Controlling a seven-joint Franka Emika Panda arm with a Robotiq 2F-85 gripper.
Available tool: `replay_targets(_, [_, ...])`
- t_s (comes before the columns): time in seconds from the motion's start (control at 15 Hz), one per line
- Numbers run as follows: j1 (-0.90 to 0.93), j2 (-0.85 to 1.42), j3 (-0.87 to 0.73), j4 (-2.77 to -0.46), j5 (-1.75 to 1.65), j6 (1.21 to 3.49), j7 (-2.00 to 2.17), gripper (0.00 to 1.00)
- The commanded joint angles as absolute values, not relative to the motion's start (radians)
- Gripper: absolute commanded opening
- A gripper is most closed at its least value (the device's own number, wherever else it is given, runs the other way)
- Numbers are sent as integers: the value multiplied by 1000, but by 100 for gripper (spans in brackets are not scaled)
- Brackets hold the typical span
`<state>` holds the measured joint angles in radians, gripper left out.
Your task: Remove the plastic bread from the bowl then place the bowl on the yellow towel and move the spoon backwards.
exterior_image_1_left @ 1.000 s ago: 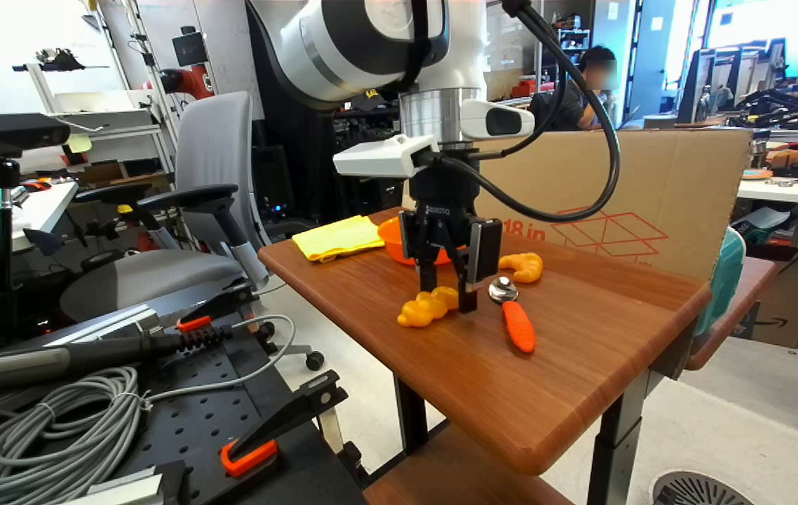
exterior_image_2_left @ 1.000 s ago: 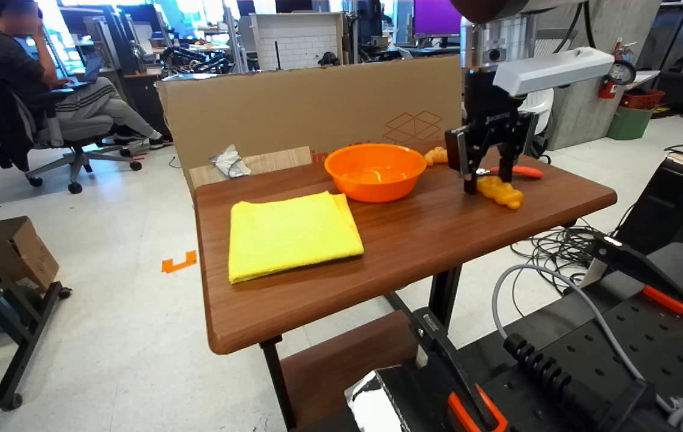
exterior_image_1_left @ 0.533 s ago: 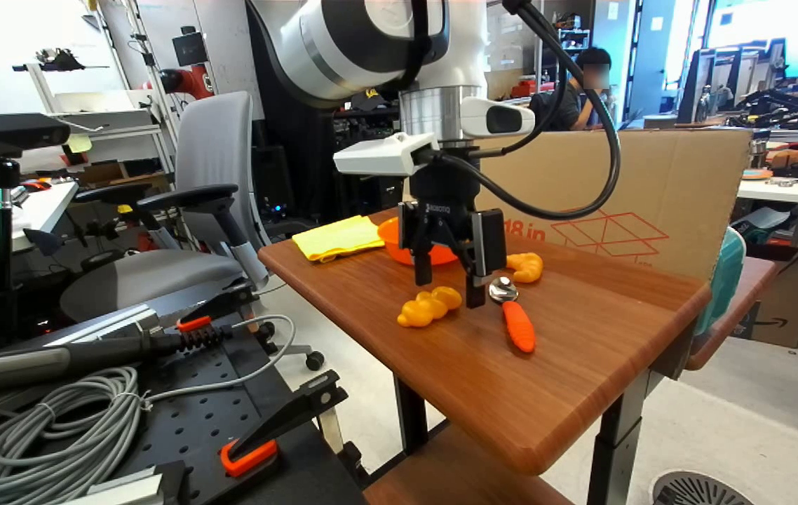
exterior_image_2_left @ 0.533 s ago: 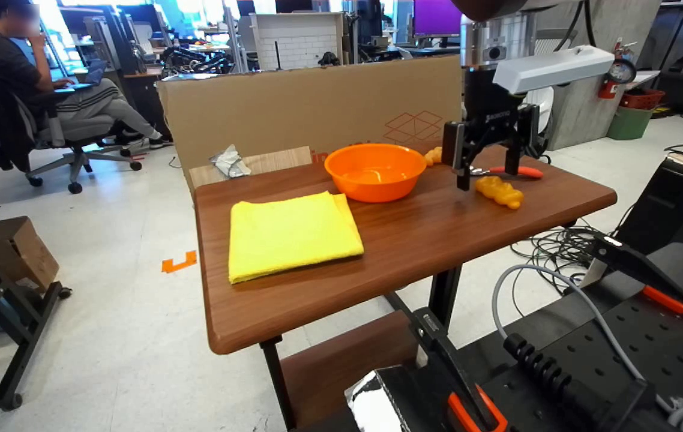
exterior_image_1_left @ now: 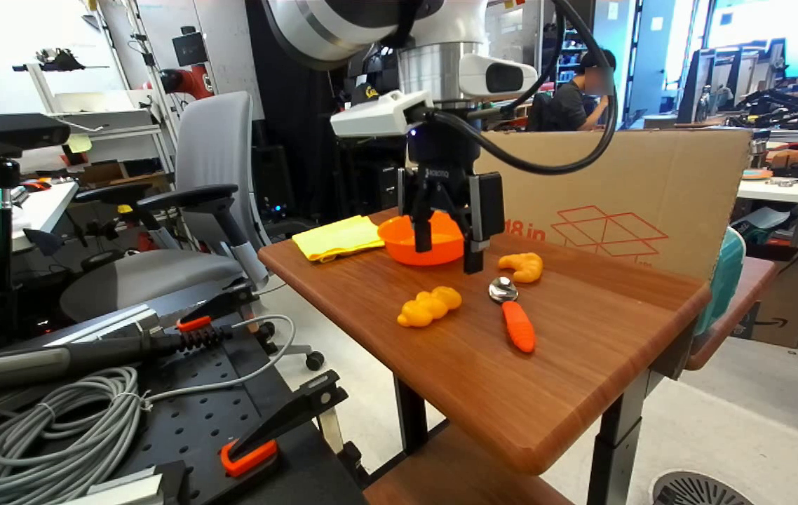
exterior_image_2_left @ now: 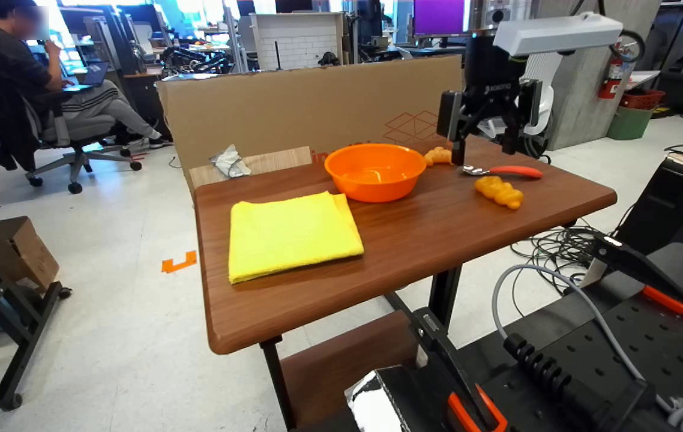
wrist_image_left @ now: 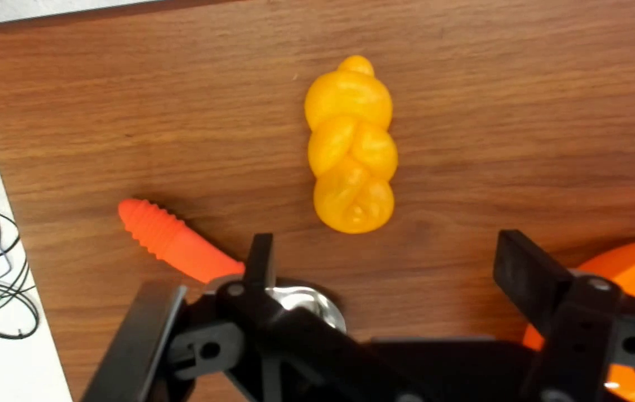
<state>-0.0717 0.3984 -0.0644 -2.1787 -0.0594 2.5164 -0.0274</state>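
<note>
Two fingers (wrist_image_left: 527,271) of the Robotiq gripper (exterior_image_1_left: 448,256) stand well apart, only air between them; the Panda arm (exterior_image_1_left: 434,70) points them straight down, above the wood-grain table (exterior_image_1_left: 497,393).

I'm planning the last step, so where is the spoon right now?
In an exterior view, the spoon lies on the wooden table, just right of the braided bread.
</note>
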Motion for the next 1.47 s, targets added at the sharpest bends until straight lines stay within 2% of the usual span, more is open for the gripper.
replay_targets(0.0, [-94, 306, -33, -2204, 19, 2461, -68, 100])
replay_targets(0.6, [-74, 290, 1, -2121, 167, 2399, -50, 100])
replay_targets(1.4, [-46, 471, -22, -1979, 125, 2426, 86, 100])
